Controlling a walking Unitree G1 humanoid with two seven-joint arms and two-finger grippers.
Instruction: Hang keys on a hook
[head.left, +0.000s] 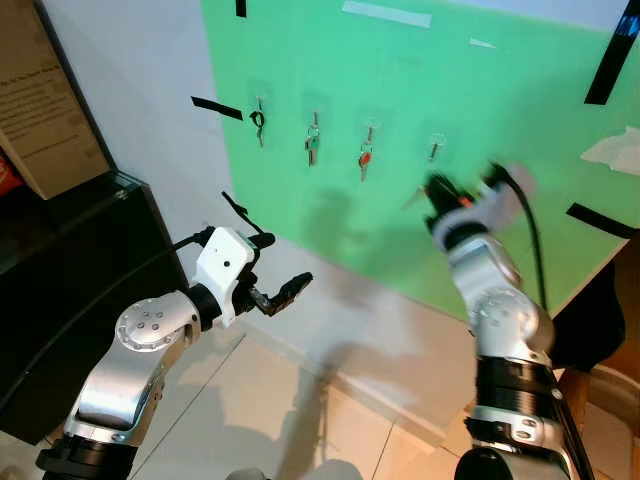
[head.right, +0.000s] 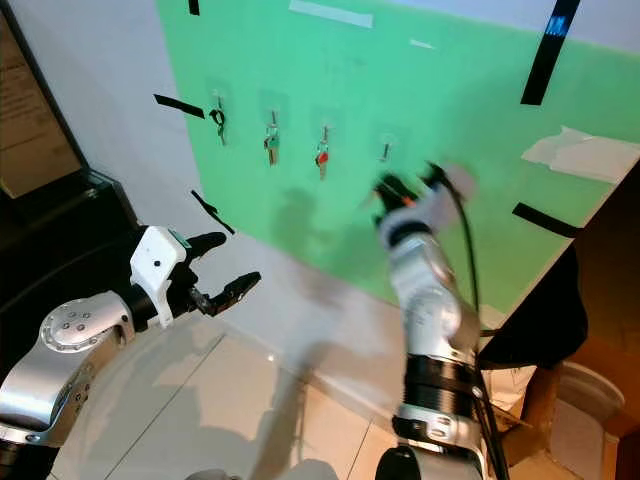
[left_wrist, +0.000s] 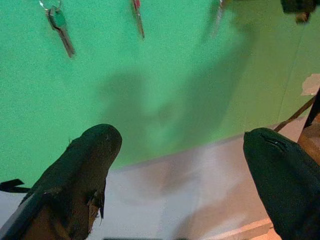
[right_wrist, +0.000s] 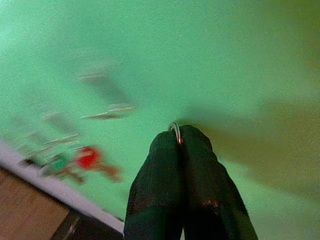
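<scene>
A green board (head.left: 480, 130) on the wall carries a row of hooks. From them hang a black key (head.left: 258, 122), a green-topped key (head.left: 312, 146) and a red-topped key (head.left: 365, 158). My right gripper (head.left: 438, 192) is raised close to the board, just below the empty fourth hook, and looks blurred. In the right wrist view its fingers (right_wrist: 165, 150) are shut, with a thin metal key ring (right_wrist: 174, 128) pinched at their tips. My left gripper (head.left: 283, 266) is held lower left of the board, open and holding nothing.
A black cabinet (head.left: 70, 260) stands at the left with a cardboard box (head.left: 45, 110) above it. Black tape strips (head.left: 612, 60) and a white paper (head.right: 585, 155) are stuck on the board. A light tiled floor (head.left: 300, 420) lies below, and a brown box (head.right: 590, 400) sits at the right.
</scene>
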